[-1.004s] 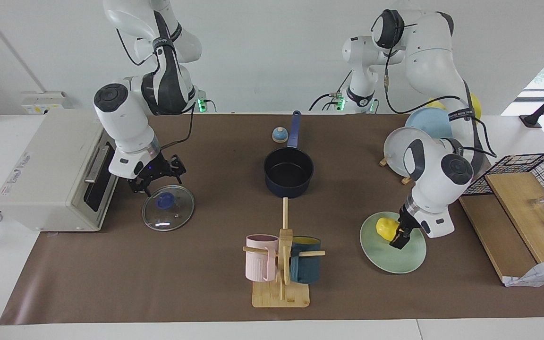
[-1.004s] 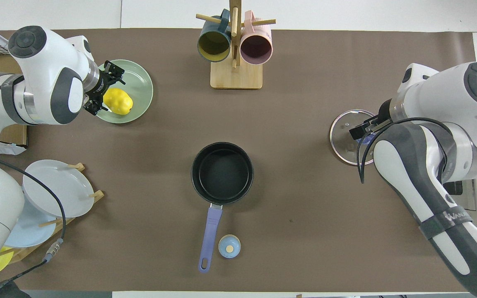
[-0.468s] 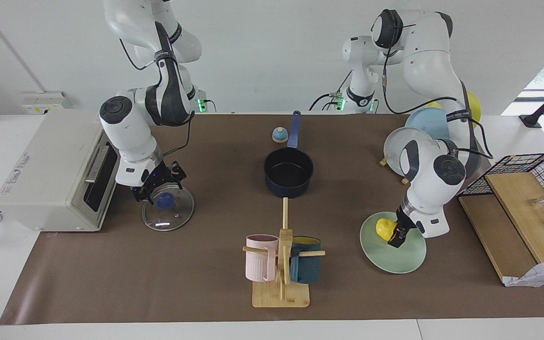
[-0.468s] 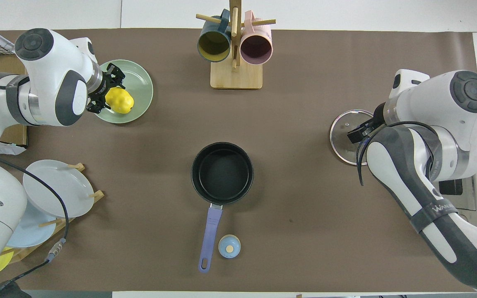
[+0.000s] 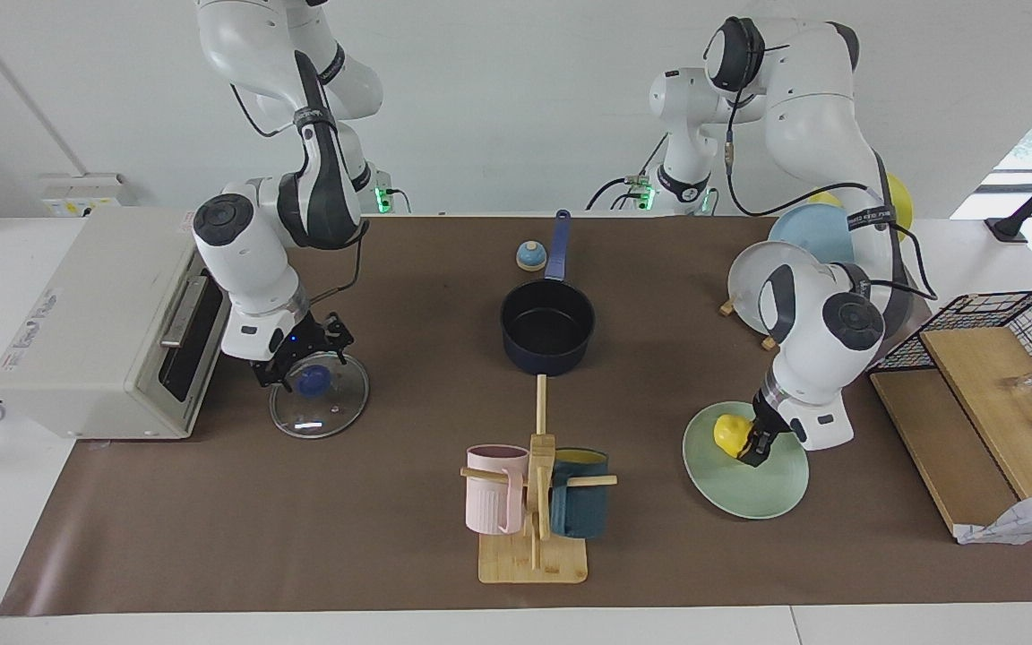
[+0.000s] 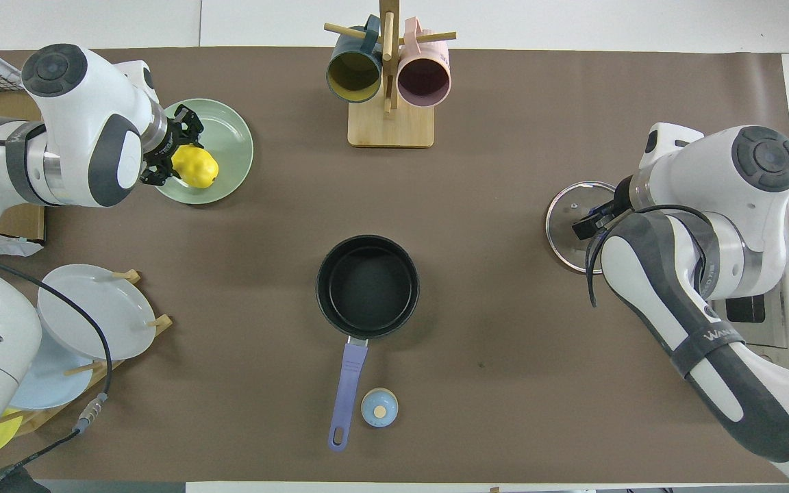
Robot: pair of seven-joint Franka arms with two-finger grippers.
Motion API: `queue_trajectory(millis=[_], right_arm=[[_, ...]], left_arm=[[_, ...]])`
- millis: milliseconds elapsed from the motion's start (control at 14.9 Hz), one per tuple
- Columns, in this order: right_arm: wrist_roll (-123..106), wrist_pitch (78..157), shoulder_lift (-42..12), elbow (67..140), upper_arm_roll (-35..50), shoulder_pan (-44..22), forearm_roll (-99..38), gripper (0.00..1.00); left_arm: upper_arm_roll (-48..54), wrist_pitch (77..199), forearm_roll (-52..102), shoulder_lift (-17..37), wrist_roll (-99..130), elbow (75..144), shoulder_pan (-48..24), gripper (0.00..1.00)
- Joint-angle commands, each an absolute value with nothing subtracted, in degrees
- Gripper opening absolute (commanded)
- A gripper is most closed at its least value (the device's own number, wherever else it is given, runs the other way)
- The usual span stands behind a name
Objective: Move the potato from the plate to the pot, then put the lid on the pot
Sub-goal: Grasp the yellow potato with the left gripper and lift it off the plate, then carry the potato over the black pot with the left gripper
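You see left gripper (image 5: 749,441) pinching potato (image 5: 728,434) on plate (image 5: 753,488) near table's left-arm end. Right gripper (image 5: 299,374) spread over lid (image 5: 323,408) knob, by right-arm end. Pot (image 5: 547,329) empty, mid-table.

One camera sat high across the surface (image 5: 211,537) and faced the robots, whose bases stood at the top of its frame before a white wall. The other hung high above the robots' own end and looked steeply down and forward. Both stood well back and shared the whole brown mat, with the pot (image 5: 547,336) (image 6: 368,286) near its middle, half a turn apart.
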State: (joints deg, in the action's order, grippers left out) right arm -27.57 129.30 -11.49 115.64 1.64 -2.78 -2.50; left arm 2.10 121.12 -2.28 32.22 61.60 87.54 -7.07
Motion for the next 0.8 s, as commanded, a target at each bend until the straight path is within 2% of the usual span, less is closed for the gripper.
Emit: queue_trajectory(millis=[0,401,736], right_arm=[[-26.5,131.0,-12.8,116.0,2.0,-2.3,-2.7,1.0],[-26.7,133.2,-14.9,115.9,1.8,-1.5,-2.7,1.0],[-26.6,133.2,-15.5,115.9,1.8,-1.4,-2.7,1.0]], left_arm=[[2.3,114.8,-3.4,28.7,61.8,84.5,-6.8,0.0],[3.3,103.2,1.2,17.0,63.1,84.7,-11.4,0.0],[3.3,102.2,1.3,11.0,74.7,90.6,-24.4,0.0]])
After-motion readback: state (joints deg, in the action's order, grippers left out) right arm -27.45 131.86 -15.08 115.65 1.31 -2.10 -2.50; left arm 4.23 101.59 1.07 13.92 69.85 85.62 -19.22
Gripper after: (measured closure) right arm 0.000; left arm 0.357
